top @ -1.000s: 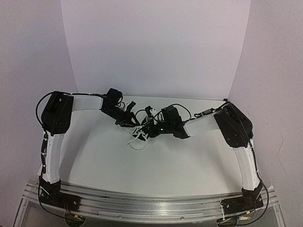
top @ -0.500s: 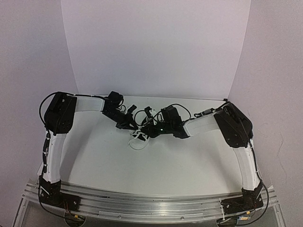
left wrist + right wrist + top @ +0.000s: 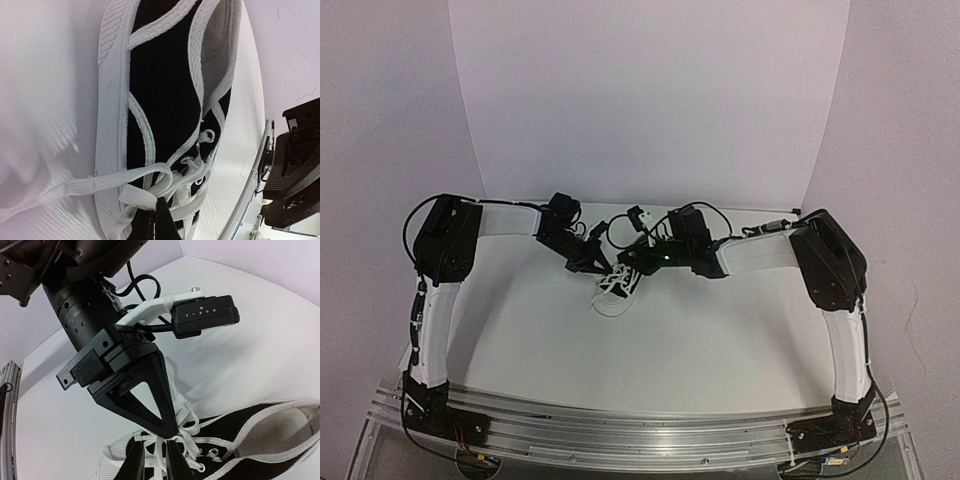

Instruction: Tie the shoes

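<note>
**Both grippers meet at the laces of the sneaker**

Top view: the black sneaker (image 3: 620, 283) lies near the middle of the table (image 3: 740, 340), a little toward 12 o'clock. Its white laces (image 3: 605, 302) spill out toward 7 o'clock. The left gripper (image 3: 592, 265) stands at 10 o'clock from the sneaker and the right gripper (image 3: 632, 262) at 1 o'clock, both very close over it.

Left wrist view: the sneaker (image 3: 165, 90) fills the picture, with the white sole (image 3: 112, 100) at 9 o'clock. At 6 o'clock the left gripper (image 3: 161, 220) comes to one closed point, pressed into the crossing laces (image 3: 145, 180). The right arm (image 3: 297, 165) shows at 3 o'clock.

Right wrist view: the left gripper (image 3: 169, 429) points down, its jaws fully together, and the tip pinches the laces (image 3: 185, 437) above the eyelets. At 6 o'clock the right gripper (image 3: 156, 462) has its jaws a little apart. One thin strand hangs loose in the gap and neither finger (image 3: 136, 462) grips it. The sneaker (image 3: 240, 440) lies toward 4 o'clock.
</note>
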You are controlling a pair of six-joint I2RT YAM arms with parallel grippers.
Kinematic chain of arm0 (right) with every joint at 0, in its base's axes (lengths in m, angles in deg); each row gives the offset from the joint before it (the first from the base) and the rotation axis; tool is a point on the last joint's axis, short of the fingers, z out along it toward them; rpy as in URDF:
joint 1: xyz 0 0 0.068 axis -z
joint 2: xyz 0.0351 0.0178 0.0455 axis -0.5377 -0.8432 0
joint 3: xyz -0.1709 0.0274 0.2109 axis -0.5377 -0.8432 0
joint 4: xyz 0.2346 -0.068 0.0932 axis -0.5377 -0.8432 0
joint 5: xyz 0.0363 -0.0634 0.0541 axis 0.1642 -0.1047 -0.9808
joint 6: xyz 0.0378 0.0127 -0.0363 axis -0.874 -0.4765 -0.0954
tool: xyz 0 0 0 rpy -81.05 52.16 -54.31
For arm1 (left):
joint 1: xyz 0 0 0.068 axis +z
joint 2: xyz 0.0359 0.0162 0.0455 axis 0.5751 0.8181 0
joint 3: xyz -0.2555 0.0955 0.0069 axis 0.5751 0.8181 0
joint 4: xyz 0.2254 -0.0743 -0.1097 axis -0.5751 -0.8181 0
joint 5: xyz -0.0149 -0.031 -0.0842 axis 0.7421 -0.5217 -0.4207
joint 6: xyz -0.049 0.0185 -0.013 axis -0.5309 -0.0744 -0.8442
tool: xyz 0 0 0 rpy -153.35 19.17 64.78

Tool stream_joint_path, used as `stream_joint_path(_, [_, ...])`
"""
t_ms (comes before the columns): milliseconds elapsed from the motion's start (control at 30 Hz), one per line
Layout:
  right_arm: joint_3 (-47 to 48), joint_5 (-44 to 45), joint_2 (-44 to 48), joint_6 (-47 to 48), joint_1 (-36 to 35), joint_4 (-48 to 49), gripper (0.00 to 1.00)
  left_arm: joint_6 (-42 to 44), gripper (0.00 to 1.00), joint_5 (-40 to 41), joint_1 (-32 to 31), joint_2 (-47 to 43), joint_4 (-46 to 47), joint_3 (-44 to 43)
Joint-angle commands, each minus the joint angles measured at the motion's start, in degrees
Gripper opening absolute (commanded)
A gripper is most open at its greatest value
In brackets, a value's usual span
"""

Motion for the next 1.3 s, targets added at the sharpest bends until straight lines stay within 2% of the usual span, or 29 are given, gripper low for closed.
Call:
stream_joint_path(0, [4.1,2.6,-0.8,5.9,0.0,-5.3,0.16,0.3,0.00,-1.3,-0.4,-0.6,2.2,-2.0])
stream_joint_path(300, [6.5,4.3,-3.7,10.0,-2.0,-9.0,0.12,-0.1,0.00,-1.6,-0.4,-0.1,2.1,-2.1])
stream_joint_path(633, [7.4,7.4,-5.3,8.5,-2.5,-10.5,0.08,-0.2,0.00,-1.8,-0.4,0.1,1.8,-2.2])
stream_joint_path(933, [9.3,9.9,-6.3,6.5,-2.5,-11.2,0.11,-0.3,0.00,-2.0,-0.4,0.1,1.9,-2.3])
stream_joint_path(1267, [10.8,12.0,-7.7,8.2,-2.8,-15.2,0.15,-0.5,0.00,-2.1,-0.4,0.5,1.9,-2.8])
